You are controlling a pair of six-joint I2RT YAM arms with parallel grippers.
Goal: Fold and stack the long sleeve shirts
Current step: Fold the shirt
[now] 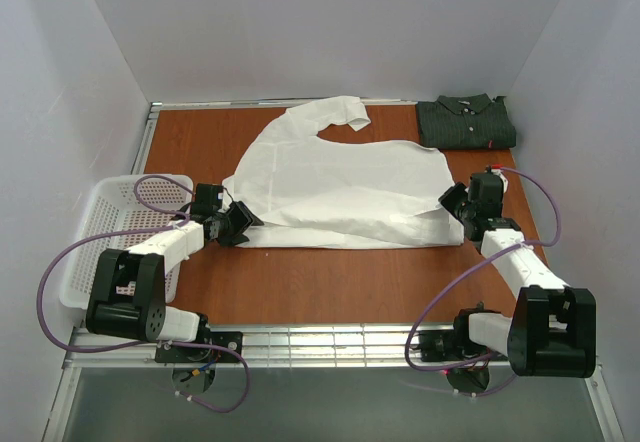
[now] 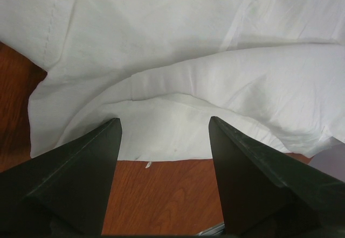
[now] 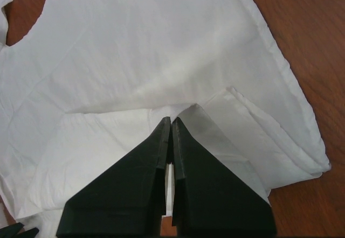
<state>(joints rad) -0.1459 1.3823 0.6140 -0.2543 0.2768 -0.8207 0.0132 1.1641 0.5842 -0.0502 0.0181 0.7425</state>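
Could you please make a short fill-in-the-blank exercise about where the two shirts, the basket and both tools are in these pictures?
1. The white shirt lies spread out, while the dark shirt at the far right corner is already ____.
2. The right tool is ____ on a fold of the white shirt.
3. The left tool is ____, with nothing between its fingers.
4. The mesh basket stands at the ____ edge of the table.

Missing words: folded; shut; open; left.
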